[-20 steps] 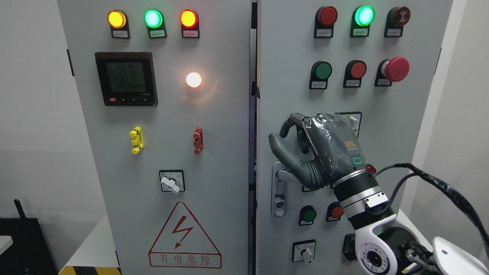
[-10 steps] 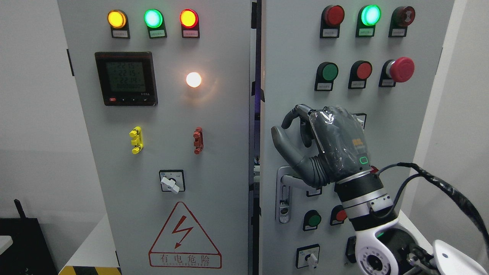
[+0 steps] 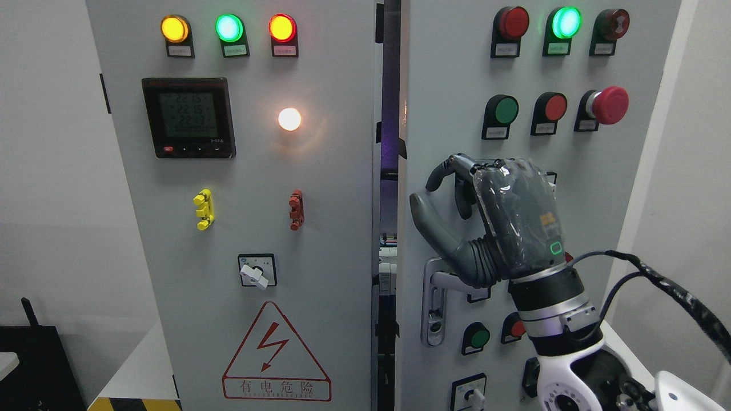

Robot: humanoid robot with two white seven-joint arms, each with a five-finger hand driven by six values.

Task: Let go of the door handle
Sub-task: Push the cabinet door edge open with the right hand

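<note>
The silver door handle (image 3: pixel 446 279) sits on a long plate at the left edge of the grey right cabinet door (image 3: pixel 445 80). This door stands ajar, with a dark gap (image 3: pixel 389 188) between it and the left door (image 3: pixel 320 188). My right hand (image 3: pixel 427 194) is just above the handle. Its thumb sticks out to the left and its fingers (image 3: pixel 457 171) bend loosely in front of the door, closed around nothing. The base of the palm covers the right end of the lever. My left arm is out of the picture.
The right door carries round indicator lamps, push buttons, a red mushroom stop button (image 3: pixel 609 105) and selector switches. On the left door are a meter display (image 3: pixel 188 117), lamps and a warning triangle (image 3: pixel 276 354). A black cable (image 3: pixel 674 291) loops from my right forearm.
The right door has swung further open, widening the gap. The handle has shifted right and slightly down, and my right hand right and slightly up. The hand has turned a little more upright, its fingers still bent the same.
</note>
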